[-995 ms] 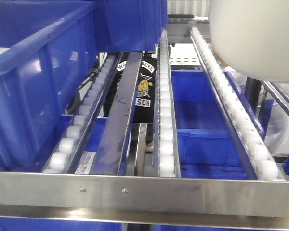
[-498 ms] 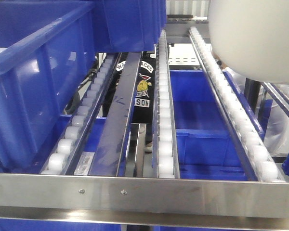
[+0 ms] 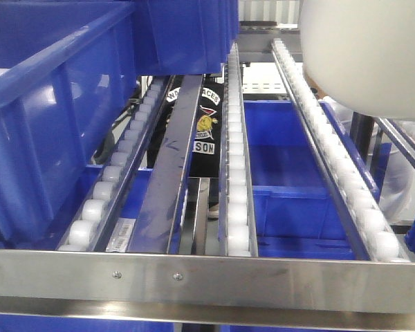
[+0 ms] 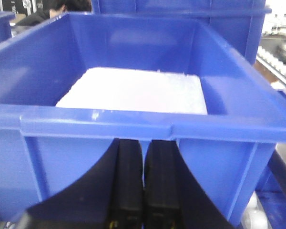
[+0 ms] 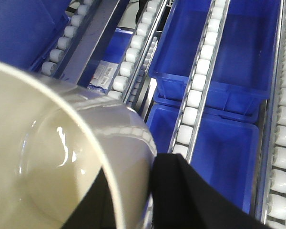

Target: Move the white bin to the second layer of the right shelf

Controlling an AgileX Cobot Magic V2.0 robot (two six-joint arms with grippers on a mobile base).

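- The right gripper (image 5: 150, 191) is tilted down over the rack, its black fingers (image 5: 190, 195) pinching the wall of the white bin (image 5: 62, 162) at its rim: one sits outside the wall and a dark one shows through it inside, so it is closed on the bin.
- The white bin (image 3: 366, 52) hangs in the air above the right-hand roller lane (image 3: 332, 152) of the right shelf second layer (image 3: 207, 280), towards its far right corner; its rounded base is clear of the rollers.
- The left gripper (image 4: 143, 186) points straight at the front wall of a blue crate (image 4: 133, 129), its two black fingers pressed together with only a thin slit between them and nothing held.
- That crate holds a flat white slab (image 4: 133, 90).
- On the shelf's left side a large blue crate (image 3: 55, 124) stands on the rollers, and another (image 3: 187, 34) stands behind it.
- Below the lanes, lower blue crates (image 3: 290, 200) show through the gaps.
- The steel front rail carries two screws (image 3: 146, 275).
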